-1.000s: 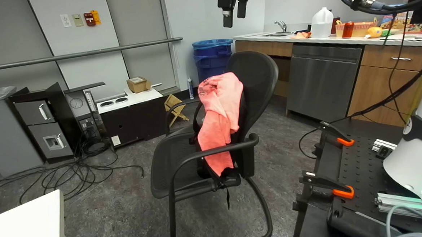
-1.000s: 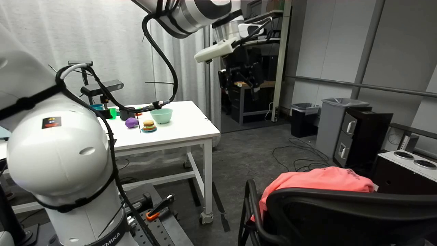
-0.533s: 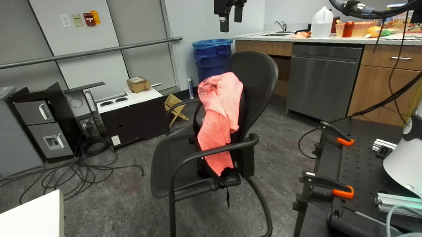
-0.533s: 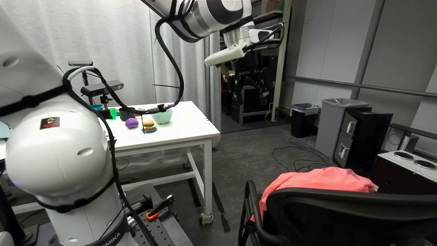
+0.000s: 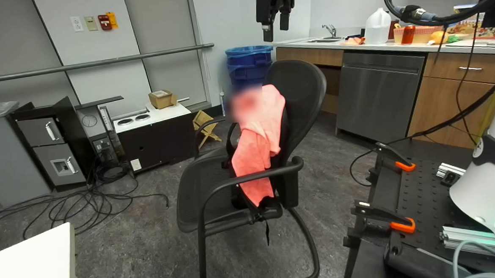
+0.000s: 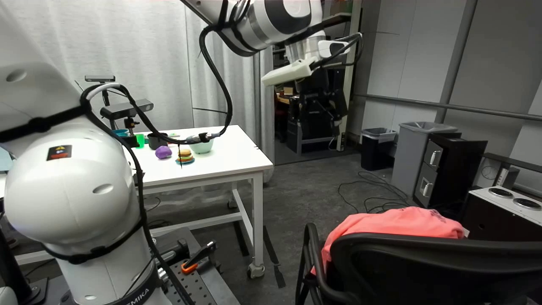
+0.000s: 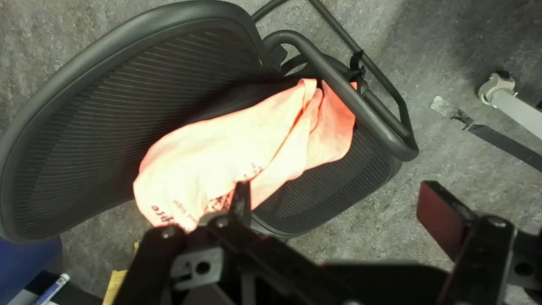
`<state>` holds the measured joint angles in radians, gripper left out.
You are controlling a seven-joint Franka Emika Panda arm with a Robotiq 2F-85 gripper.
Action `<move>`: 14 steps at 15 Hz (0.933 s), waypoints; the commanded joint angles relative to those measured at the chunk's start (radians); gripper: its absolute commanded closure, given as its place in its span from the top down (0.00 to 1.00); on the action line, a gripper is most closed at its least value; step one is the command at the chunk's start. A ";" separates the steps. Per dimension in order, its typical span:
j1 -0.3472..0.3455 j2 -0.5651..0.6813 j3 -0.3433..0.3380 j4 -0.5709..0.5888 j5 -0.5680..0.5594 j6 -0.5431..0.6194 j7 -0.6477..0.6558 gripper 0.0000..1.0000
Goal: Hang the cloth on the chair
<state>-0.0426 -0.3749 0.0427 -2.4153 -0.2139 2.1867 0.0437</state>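
The cloth is coral-pink, limp and creased. It drapes over a black item on the seat and against the front of the backrest, in both exterior views (image 5: pixel 257 155) (image 6: pixel 394 224) and in the wrist view (image 7: pixel 237 144). The chair is black with a mesh backrest (image 5: pixel 302 89); it also shows from behind (image 6: pixel 423 271) and from above in the wrist view (image 7: pixel 169 76). My gripper (image 5: pixel 276 27) is open and empty, well above the chair and cloth. It also shows dark against a dark background (image 6: pixel 318 120), and its spread fingers show in the wrist view (image 7: pixel 335 190).
The chair's curved armrest (image 5: pixel 249 179) crosses the cloth's lower part. A white table (image 6: pixel 228 163) holds a bowl and toys. A black mounting table (image 5: pixel 424 189) with clamps stands beside the chair. A blue bin (image 5: pixel 250 67) and counter (image 5: pixel 353 48) are behind. Cables (image 5: pixel 102 206) lie on the floor.
My open gripper has moved lower, and to the right in an exterior view, with a small sideways shift back and forth in an exterior view. The cloth and chair have not moved.
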 commanded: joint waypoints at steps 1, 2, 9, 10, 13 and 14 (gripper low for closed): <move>-0.029 0.106 -0.025 0.009 -0.054 0.086 0.010 1.00; -0.034 0.134 -0.029 0.007 -0.066 0.116 0.017 1.00; -0.034 0.381 -0.032 0.040 -0.192 0.356 0.142 1.00; -0.030 0.414 -0.038 0.053 -0.215 0.377 0.170 1.00; -0.022 0.472 -0.072 0.093 -0.271 0.397 0.215 1.00; -0.013 0.430 -0.069 0.050 -0.226 0.384 0.175 1.00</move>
<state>-0.0756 0.0566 -0.0061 -2.3649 -0.4444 2.5718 0.2229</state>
